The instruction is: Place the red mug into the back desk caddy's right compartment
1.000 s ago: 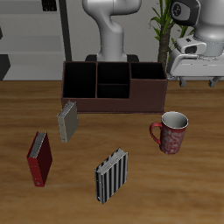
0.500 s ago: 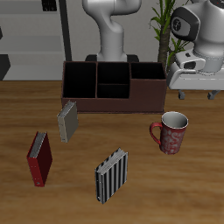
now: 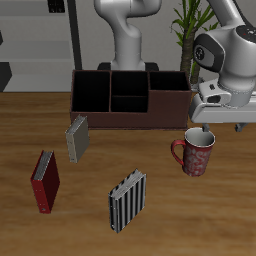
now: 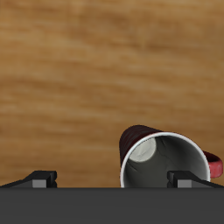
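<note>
Red mug (image 3: pixel 195 152) stands upright on the table (image 3: pixel 200 220), in front of the back desk caddy (image 3: pixel 130 98). I read the gripper (image 3: pixel 205 133) as open, fingers spread directly above the mug's rim.

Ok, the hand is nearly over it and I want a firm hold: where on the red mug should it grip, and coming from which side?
Probably the rim wall, from straight above. The red mug stands upright with its mouth open, so one finger can go inside and one outside. Pick a stretch of rim away from the loop handle. The hand hangs above it.
</note>
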Available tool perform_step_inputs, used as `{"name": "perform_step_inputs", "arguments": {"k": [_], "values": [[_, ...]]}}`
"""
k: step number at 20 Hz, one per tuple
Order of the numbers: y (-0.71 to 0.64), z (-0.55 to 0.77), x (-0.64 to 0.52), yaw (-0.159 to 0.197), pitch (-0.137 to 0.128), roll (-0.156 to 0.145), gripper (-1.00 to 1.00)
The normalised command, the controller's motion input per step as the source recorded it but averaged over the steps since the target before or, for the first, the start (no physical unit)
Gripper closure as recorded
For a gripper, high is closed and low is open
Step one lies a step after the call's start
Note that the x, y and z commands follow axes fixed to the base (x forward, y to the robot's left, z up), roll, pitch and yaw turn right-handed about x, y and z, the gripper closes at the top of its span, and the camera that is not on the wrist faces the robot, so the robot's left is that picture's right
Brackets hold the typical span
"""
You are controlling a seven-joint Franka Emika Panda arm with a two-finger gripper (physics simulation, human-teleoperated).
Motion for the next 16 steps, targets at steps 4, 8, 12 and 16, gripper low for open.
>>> {"name": "perform_step_inputs", "arguments": {"k": [4,8,12,16], "values": [[-0.05,-0.36,0.01,-0.039,0.044,-0.001,-1.0],[-0.04,-0.2,0.06,-0.026,0.038,-0.01,-1.0],[-0.06,-0.27,0.05,-0.024,0.033,0.014,-1.0],[-0.06,-0.12,0.04,-0.01,0.007,-0.005,1.0]]}}
